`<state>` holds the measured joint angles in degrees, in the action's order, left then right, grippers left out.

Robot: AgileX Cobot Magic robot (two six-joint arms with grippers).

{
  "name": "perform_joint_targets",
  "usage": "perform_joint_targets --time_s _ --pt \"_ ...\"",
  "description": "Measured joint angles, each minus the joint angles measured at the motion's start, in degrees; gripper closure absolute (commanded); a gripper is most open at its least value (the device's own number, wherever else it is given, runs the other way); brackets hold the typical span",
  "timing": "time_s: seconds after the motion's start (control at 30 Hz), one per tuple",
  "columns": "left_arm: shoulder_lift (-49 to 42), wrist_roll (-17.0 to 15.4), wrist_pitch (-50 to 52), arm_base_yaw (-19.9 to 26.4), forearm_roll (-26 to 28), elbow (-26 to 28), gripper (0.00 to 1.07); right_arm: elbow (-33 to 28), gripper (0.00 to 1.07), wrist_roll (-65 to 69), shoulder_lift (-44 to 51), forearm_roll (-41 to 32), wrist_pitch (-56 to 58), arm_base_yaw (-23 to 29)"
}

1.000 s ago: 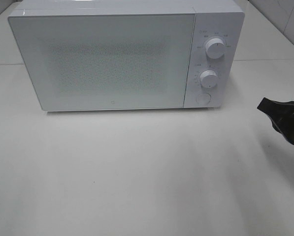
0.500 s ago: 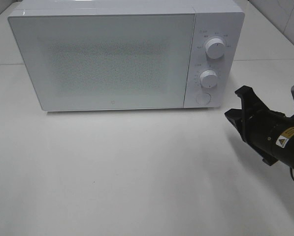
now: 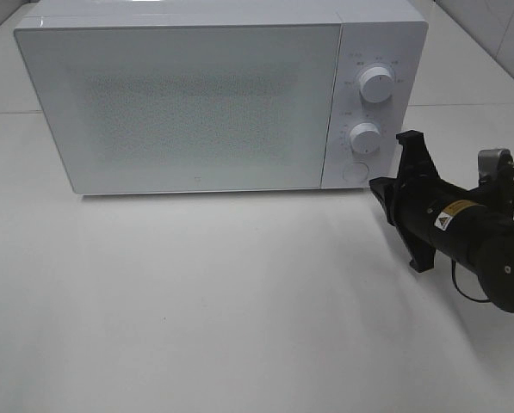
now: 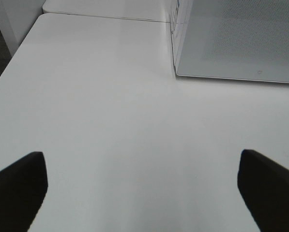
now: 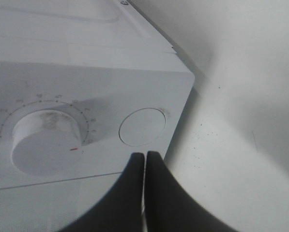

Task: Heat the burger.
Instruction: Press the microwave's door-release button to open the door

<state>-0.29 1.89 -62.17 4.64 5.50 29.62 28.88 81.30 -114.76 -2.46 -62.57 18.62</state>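
High view: the microwave (image 3: pixel 188 103) fills the upper frame, its door shut. At the right side the right gripper (image 3: pixel 375 186) points at the round button (image 3: pixel 354 172), just beside it. Where the burger is, I cannot tell.

Left wrist view: the left gripper (image 4: pixel 142 193) holds its fingers (image 4: pixel 18 188) wide apart in the bottom corners, over the table (image 4: pixel 110 121).

Right wrist view: the right gripper's fingers (image 5: pixel 159 193) are pressed together at lower centre, tips just under the button, with a knob (image 5: pixel 45 142) at the left.
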Motion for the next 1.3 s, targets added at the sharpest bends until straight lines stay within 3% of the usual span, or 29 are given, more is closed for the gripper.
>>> perform_joint_targets --time_s 0.6,1.3 --pt "0.00 0.00 0.06 0.00 0.00 0.00 0.06 7.51 1.07 1.55 -4.98 0.06 2.64 0.00" --pt "0.00 0.00 0.11 0.00 0.00 0.00 0.06 7.56 1.07 2.46 -5.10 0.06 2.98 0.52"
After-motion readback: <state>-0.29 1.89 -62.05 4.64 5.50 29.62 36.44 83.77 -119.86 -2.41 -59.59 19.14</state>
